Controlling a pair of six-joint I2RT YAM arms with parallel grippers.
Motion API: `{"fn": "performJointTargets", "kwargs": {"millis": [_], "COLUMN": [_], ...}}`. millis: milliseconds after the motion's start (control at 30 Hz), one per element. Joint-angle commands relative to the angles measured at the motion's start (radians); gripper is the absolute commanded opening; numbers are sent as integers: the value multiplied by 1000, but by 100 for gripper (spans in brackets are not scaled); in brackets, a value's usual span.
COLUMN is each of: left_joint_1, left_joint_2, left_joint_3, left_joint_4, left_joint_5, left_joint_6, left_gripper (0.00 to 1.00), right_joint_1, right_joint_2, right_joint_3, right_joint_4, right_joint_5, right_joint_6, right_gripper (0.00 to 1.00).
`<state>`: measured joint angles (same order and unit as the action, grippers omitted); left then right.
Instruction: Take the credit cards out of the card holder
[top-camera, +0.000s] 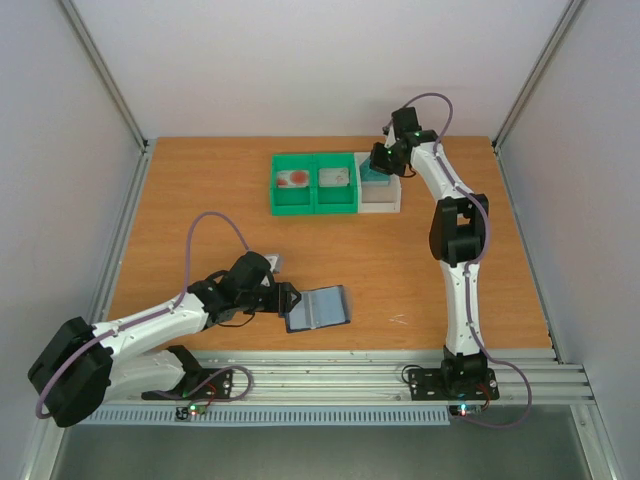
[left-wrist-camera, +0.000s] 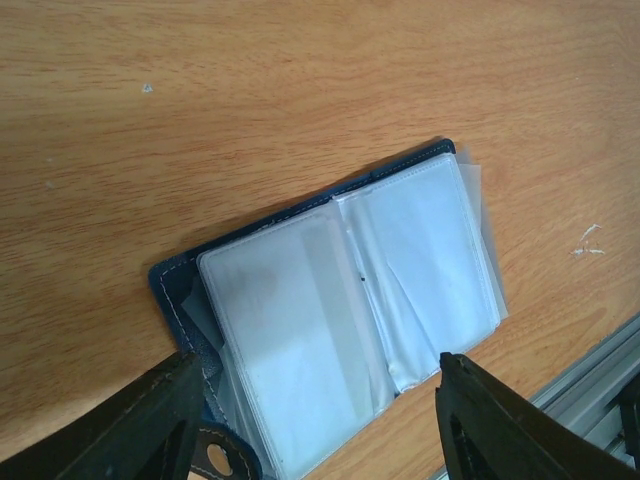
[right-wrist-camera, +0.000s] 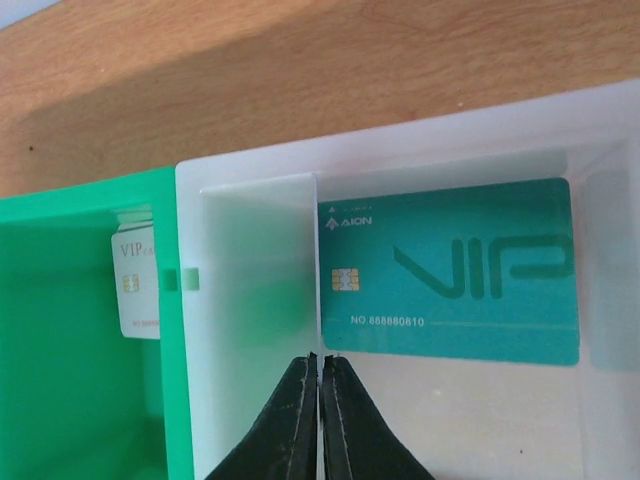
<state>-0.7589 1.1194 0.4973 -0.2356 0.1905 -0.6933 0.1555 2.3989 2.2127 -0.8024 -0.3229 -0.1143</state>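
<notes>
Left jaws gape over card holder, splayed open, cloudy clear sleeves

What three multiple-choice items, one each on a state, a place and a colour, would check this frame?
1. The card holder is:
A. spread open on the table
B. folded shut
C. lifted off the table

2. The teal card lies:
A. in the card holder
B. in the white bin
C. on the bare table

3. The bin next to the white bin is:
A. red
B. green
C. black

Answers:
1 A: both panels and their clear sleeves show side by side on the wood.
2 B: the right wrist view shows it inside the white walls.
3 B: the green bin adjoins the white bin in the top view.
</notes>
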Motion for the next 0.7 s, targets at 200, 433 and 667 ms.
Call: {"fn": "performJointTargets", "kwargs": {"millis": [200, 433, 667], "left_joint_1": [1, 1, 1], "left_joint_2": [-21, -31, -70], "left_joint_3": [54, 59, 54], "left_joint_4": [-38, -79, -146], "left_joint_5": [-30, -44, -52], "left_joint_6": [33, 14, -25], "left_gripper": [65, 65, 65], "right_joint_1": [-8, -8, 1], "right_joint_2": [51, 41, -14], "right_joint_3": [140, 177, 176], "right_joint_4": [-117, -192, -230], "right_joint_5": [97, 174, 133], "right_joint_6": [-17, -17, -17], "right_gripper": [15, 19, 15]}}
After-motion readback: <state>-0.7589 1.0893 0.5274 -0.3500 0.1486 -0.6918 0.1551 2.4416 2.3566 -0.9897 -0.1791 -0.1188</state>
